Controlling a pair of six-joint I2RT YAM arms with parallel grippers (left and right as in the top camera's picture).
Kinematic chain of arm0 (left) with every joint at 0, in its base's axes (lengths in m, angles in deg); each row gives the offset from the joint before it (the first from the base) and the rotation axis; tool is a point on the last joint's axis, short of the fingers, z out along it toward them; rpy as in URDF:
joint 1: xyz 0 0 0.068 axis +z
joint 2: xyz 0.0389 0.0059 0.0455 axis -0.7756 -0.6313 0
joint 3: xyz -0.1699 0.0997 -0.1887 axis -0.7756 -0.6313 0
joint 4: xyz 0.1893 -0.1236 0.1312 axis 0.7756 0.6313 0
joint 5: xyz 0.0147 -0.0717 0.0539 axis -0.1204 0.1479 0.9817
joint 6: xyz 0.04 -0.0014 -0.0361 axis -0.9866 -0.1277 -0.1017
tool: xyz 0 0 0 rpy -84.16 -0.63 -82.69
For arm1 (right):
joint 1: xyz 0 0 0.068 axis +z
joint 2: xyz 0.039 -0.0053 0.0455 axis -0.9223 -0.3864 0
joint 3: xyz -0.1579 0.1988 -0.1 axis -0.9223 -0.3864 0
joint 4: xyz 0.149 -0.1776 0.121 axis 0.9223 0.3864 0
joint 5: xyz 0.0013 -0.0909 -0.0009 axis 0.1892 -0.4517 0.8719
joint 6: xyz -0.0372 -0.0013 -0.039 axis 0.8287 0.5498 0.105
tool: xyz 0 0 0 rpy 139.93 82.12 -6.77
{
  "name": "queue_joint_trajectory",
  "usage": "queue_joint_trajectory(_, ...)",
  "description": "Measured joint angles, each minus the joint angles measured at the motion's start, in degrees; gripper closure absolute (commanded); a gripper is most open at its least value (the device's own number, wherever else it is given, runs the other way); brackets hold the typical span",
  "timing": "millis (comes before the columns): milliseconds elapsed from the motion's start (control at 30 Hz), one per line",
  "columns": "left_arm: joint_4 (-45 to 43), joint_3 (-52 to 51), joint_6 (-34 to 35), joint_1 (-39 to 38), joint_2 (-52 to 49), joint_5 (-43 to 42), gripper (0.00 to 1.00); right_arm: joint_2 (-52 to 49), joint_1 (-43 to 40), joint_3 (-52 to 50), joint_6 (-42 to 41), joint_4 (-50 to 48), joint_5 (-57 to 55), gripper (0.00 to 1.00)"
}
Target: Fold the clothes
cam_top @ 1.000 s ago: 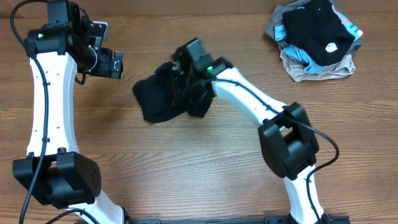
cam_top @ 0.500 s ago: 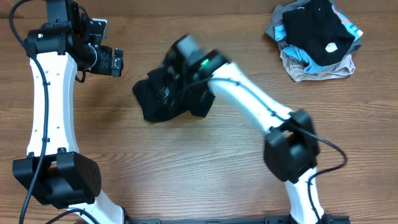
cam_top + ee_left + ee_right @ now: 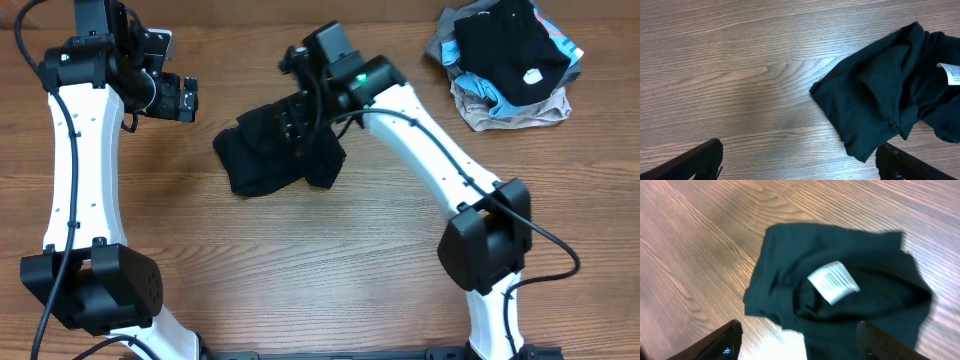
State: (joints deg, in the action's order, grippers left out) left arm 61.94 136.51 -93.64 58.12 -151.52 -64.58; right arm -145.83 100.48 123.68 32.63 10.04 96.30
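Centrally, just toward 10 o'clock from the middle of the wooden table (image 3: pixel 330 280), lies the black garment (image 3: pixel 262 158), crumpled and not yet folded. Bare wood borders it on every side, with the broadest open stretch from 4 to 8 o'clock. The pile of clothes (image 3: pixel 508 62) sits well apart near the table's 2 o'clock corner, a black piece on top.

The right gripper (image 3: pixel 300 128) hangs directly over the garment's 2 o'clock part. In the right wrist view, the right gripper (image 3: pixel 799 330) has its fingers spread wide with nothing between them. The garment (image 3: pixel 790 270) lies below, and a white label (image 3: pixel 833 281) shows face up in its folds.

The left gripper (image 3: pixel 182 100) stands at 10 o'clock from the garment, over bare wood and apart from the cloth. In the left wrist view, the left gripper (image 3: pixel 799 150) is likewise spread wide and holds nothing. The garment (image 3: pixel 875 95) lies at 2 o'clock there, with its label (image 3: pixel 952 74) cut off by the frame edge.

From overhead, the right fingers merge with the dark cloth, so contact cannot be judged. The printing on the label is too blurred to read. The lower layers of the pile are mostly hidden.
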Motion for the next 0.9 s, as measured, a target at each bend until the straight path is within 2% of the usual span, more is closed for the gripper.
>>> queue_joint_trajectory(33,-0.02,0.0,0.0,0.0,0.0,0.02,0.0,-0.5,0.55,-0.02,0.15,-0.94,-0.59,0.28)
queue_joint_trajectory(67,0.0,0.0,0.0,0.0,0.0,0.02,0.0,-1.18,1.2,-0.02,0.35,-1.88,-1.36,0.35)
queue_joint_trajectory(167,0.0,0.0,0.0,0.0,0.0,0.02,0.0,-3.74,2.89,-0.09,0.46,-3.85,-4.52,0.45)
queue_joint_trajectory(267,0.0,0.0,0.0,0.0,0.0,0.0,0.0,-6.71,3.87,-0.26,0.0,-5.03,-8.57,0.59)
queue_joint_trajectory(367,0.0,0.0,0.0,0.0,0.0,0.0,0.0,-8.63,3.89,-0.72,-0.52,-5.35,-12.17,0.74)
queue_joint_trajectory(433,0.0,0.0,0.0,0.0,0.0,0.0,0.0,-9.05,3.87,-0.72,-0.79,-5.4,-13.4,0.94)
queue_joint_trajectory(467,0.0,0.0,0.0,0.0,0.0,0.0,0.0,-9.07,3.69,-0.72,-1.03,-5.35,-13.94,0.96)
queue_joint_trajectory(733,0.0,0.0,0.0,0.0,0.0,0.02,0.0,-9.05,4.37,-0.44,-2.49,-3.98,-14.47,0.96)
queue_joint_trajectory(900,0.0,0.0,0.0,0.0,0.0,0.02,0.0,-9.03,8.17,-0.44,-4.61,-4.37,-12.7,0.96)
